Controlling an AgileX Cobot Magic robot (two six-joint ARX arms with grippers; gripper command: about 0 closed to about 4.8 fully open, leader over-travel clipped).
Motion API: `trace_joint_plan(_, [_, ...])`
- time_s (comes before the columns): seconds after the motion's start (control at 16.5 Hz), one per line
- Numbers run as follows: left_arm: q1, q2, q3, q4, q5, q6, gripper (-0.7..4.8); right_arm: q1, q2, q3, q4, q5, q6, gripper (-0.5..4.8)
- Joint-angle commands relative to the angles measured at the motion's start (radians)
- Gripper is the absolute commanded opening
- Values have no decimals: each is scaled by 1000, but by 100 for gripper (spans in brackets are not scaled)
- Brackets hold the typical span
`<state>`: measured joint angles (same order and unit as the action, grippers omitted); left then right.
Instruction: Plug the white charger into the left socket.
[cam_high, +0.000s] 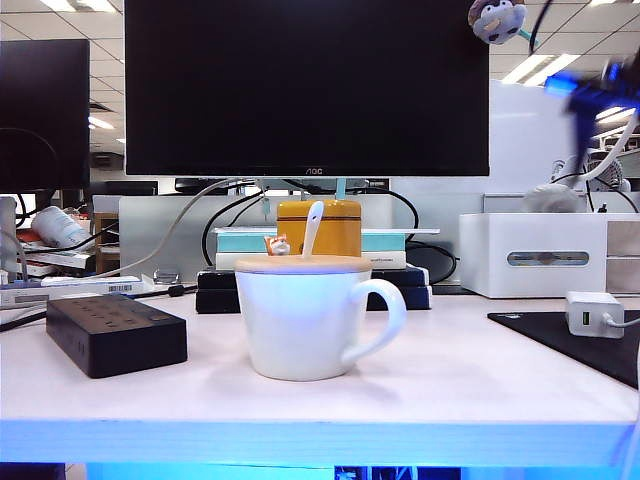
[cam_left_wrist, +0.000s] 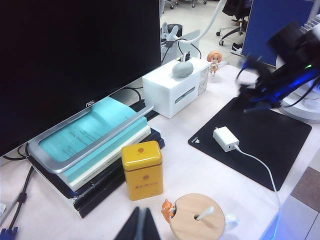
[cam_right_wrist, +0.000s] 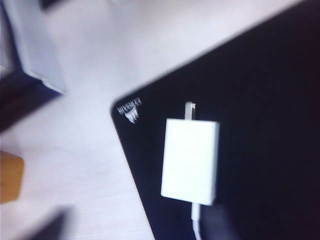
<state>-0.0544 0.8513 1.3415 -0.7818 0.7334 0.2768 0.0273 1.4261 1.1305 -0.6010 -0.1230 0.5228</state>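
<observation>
Nearest the exterior camera I have the white mug (cam_high: 305, 322) with its wooden lid (cam_high: 303, 264) at the front middle of the bench (cam_high: 470, 375), standing between the two task items. To its left sits the black power strip (cam_high: 116, 333), its top face turned up, so the left socket (cam_high: 93, 312) is free for a plug coming straight down. On the far right, the white charger (cam_high: 593, 313) lies flat on the black mat (cam_high: 560, 335), prongs level, cable (cam_left_wrist: 261, 168) trailing off toward the bench edge.

My left end effector (cam_left_wrist: 140, 225) hangs above the mug and the yellow tin (cam_left_wrist: 143, 169), fingers pressed together with nothing between them; I judge it is parked as a lookout. My right end effector (cam_left_wrist: 267, 82) is a blur above the mat, but it stands well open; I cannot tell whether its fingers are moving. Its wrist camera looks directly down on the charger, which nothing grips. I read this as the approach for the pickup. Behind everything stand the monitor (cam_high: 306, 85) and the white box (cam_high: 532, 253).
</observation>
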Motion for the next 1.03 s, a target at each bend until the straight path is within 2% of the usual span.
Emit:
trace_joint_plan(0.06, [0, -2, 5, 13, 12, 3, -6, 21, 105, 5, 73, 29, -8, 479])
trace_joint_plan(0.3, [0, -2, 5, 13, 12, 0, -6, 45, 172, 5, 75, 119, -60, 479])
trace_joint_plan(1.03, [1, -2, 5, 14, 12, 1, -6, 48, 307, 10, 137, 148, -60, 479])
